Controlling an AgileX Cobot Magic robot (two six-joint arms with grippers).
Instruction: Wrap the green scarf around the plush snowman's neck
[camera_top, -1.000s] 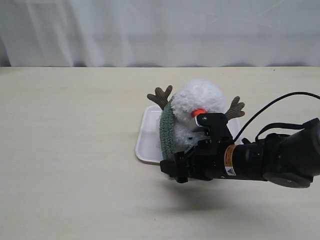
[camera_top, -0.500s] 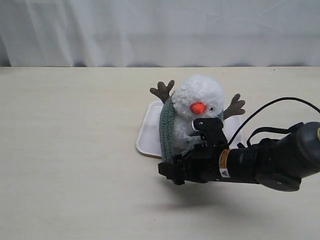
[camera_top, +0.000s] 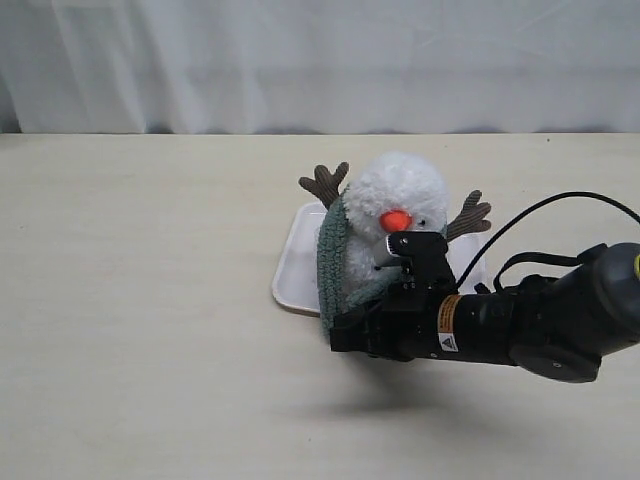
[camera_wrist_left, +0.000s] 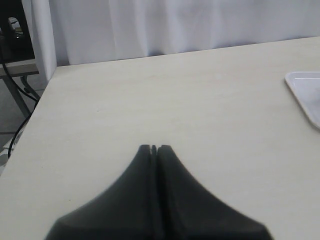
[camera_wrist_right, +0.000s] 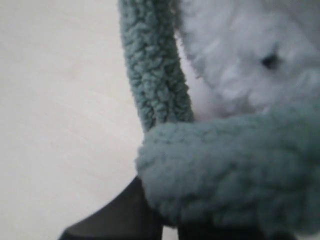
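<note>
Pinching a fold of the fuzzy sage-green fleece scarf, my right end effector lay low over the pale beige worktop in the exterior view, just in front of the fluffy white plush snowman. The snowman stood upright on a shallow white rectangular tray, its orange-red cone nose facing the camera and its brown corduroy twig arms spread to either side. The scarf ran down the snowman's side on the left of that view, then curved across the low front of its body to my fingertips. My black wrist housing covered the middle of the snowman's front, so I could not tell how its neck looked. A white curtain hung behind the worktop.

From the left wrist view, my left end effector had its dark fingers pressed together with nothing between them, above bare worktop. One corner of the tray showed at the edge, well apart from it.

From the right wrist view, my right end effector was closed under a thick bunch of scarf. Another length of the scarf rose past it beside the snowman's white fluff, where a small black bead showed.
</note>
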